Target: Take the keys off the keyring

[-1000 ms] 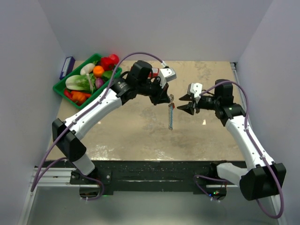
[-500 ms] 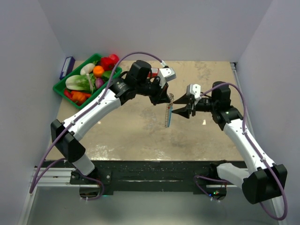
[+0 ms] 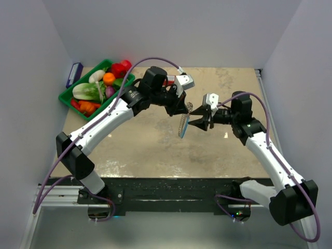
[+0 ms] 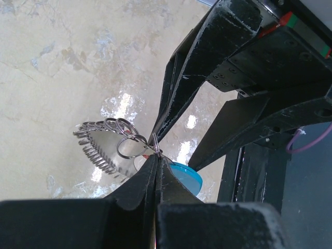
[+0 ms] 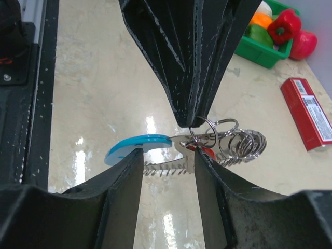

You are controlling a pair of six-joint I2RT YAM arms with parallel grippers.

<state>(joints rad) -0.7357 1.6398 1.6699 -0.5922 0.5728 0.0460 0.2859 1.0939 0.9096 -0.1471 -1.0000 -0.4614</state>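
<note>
While the left gripper [image 4: 156,153] is pinched tight on the thin silvery wire keyring [image 4: 128,146], holding it above the mottled beige table [image 4: 46,62], the right gripper [image 5: 167,155] stands with jaws apart, close to the jagged silvery metal keys [image 5: 165,169] and round blue tag [image 5: 136,147] hanging there.

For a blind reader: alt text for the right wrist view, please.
The left gripper, reaching down from the top, pinches a keyring whose keys and blue tag hang just beyond the open right gripper's fingertips, above a table; a red box lies at right.
</note>
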